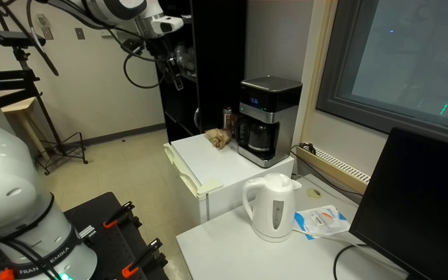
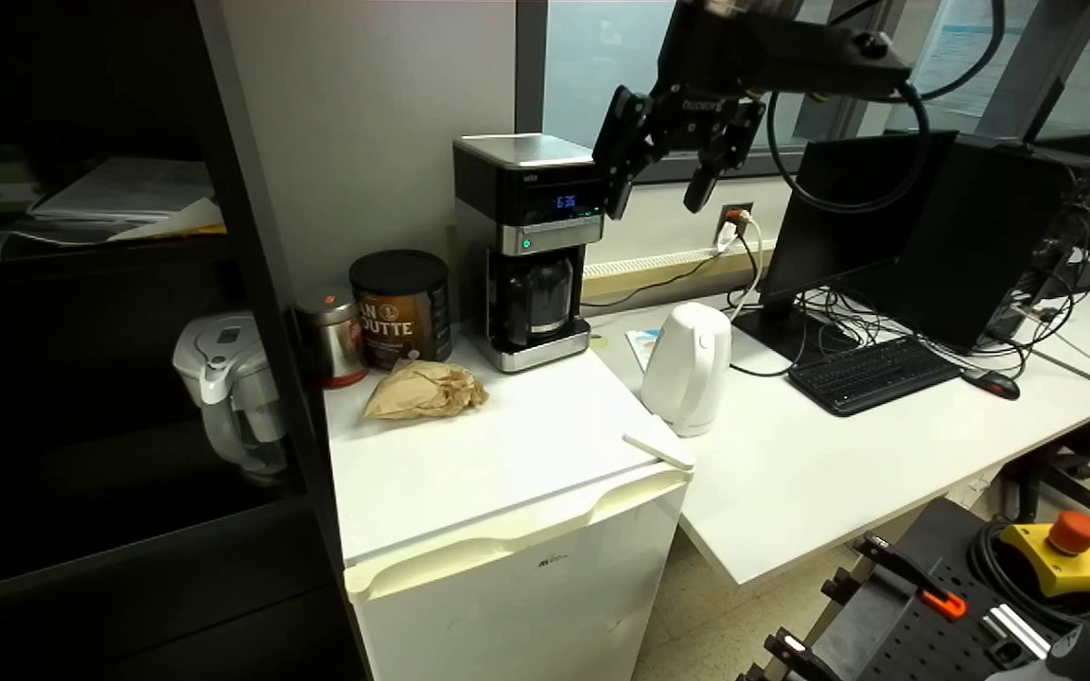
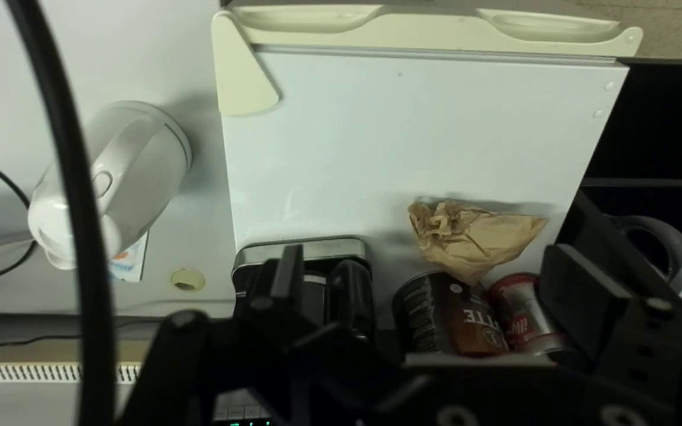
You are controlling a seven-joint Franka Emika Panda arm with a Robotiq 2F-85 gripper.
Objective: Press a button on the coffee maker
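The coffee maker (image 1: pixel 286 128) is a boxy black and silver machine standing upright at the back of a small white fridge. In both exterior views its front panel shows a lit blue clock and small green lights; the machine also shows here (image 2: pixel 479 170). Its dark carafe sits inside. My gripper (image 2: pixel 656 201) is open and empty, with its fingers apart and pointing down. In an exterior view the gripper (image 1: pixel 179 83) hangs in the air, apart from the machine. In the wrist view, a finger of the gripper (image 3: pixel 436 272) partly hides the coffee maker (image 3: pixel 299 251).
A white kettle (image 1: pixel 272 210) stands on the desk beside the fridge (image 2: pixel 507 454). A crumpled paper bag (image 3: pixel 471 234), a coffee can (image 2: pixel 401 312) and a smaller tin (image 2: pixel 332 331) sit left of the machine. A black shelf (image 1: pixel 220 58) and a monitor (image 1: pixel 422 202) flank the area.
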